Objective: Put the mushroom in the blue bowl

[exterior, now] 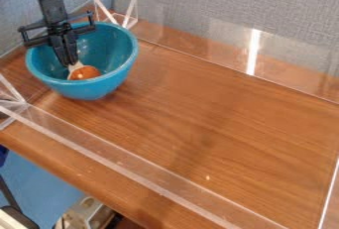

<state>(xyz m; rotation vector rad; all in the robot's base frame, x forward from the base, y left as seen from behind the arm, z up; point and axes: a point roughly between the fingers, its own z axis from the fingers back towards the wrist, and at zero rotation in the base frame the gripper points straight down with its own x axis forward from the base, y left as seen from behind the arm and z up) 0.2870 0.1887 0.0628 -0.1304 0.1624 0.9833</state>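
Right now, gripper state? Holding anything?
Gripper: shut, lowered into the blue bowl. The mushroom lies in the bowl beside the tips; whether it's gripped cannot be told.

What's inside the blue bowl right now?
The mushroom lies inside the blue bowl, orange cap showing. The gripper reaches in beside it, covering part of the bowl's interior; the stem is partly visible.

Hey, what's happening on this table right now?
A single robot arm is working over a wooden table fenced with clear panels. Its gripper reaches down into the blue bowl at the far left corner, jaws shut. The mushroom, orange cap showing, sits inside the bowl right by the fingertips. Whether the gripper is touching it cannot be told from this view.
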